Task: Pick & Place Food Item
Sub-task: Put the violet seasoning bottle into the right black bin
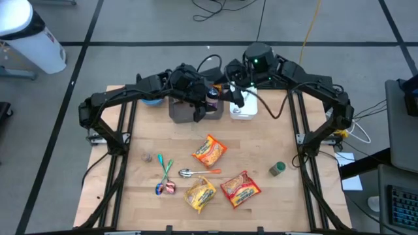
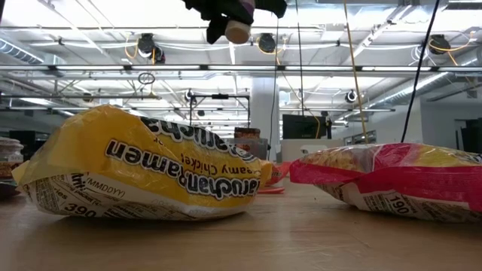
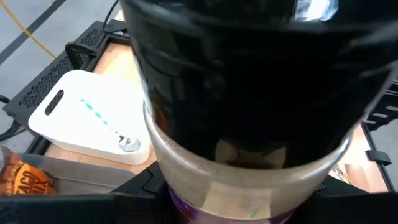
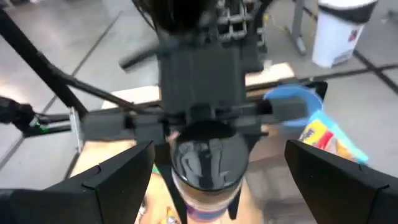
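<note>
A jar with a black lid and purple label hangs in the air at the table's far side, above the right end of a grey bin, with my left gripper shut on it. The low view shows its pale base high over the table. My right gripper hovers just right of the jar, facing it, its fingers wide open with the jar between them. Three ramen packets lie flat on the table: orange, yellow and red. My left gripper pinches the jar around its purple label between its two fingers, one on each side. The fingers come from the table's left, slanting down. The jar is lifted clear, roughly upright with its lid up.
A white box stands right of the grey bin, under my right gripper. A spoon, a small green-lidded jar, two crossed green-handled spoons and a small brown item lie on the near half. A blue bowl sits far left.
</note>
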Action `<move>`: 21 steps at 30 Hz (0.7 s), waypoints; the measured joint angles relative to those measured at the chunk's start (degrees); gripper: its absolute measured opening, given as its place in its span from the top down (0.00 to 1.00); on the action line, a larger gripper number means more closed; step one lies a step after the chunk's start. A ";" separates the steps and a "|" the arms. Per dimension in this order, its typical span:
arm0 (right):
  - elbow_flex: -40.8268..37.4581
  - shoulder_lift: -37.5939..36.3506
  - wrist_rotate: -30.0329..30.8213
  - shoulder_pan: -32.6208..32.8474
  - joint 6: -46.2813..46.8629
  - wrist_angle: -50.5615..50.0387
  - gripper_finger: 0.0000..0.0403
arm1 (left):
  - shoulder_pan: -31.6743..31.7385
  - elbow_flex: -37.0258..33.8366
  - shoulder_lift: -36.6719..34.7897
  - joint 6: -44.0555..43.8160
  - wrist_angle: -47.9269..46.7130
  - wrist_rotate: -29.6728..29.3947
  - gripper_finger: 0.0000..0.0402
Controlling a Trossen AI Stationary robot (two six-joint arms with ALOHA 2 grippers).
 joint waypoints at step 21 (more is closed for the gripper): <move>0.05 1.99 1.23 1.21 0.35 -0.14 0.13 | -0.06 0.01 0.00 -0.45 0.13 -0.02 0.55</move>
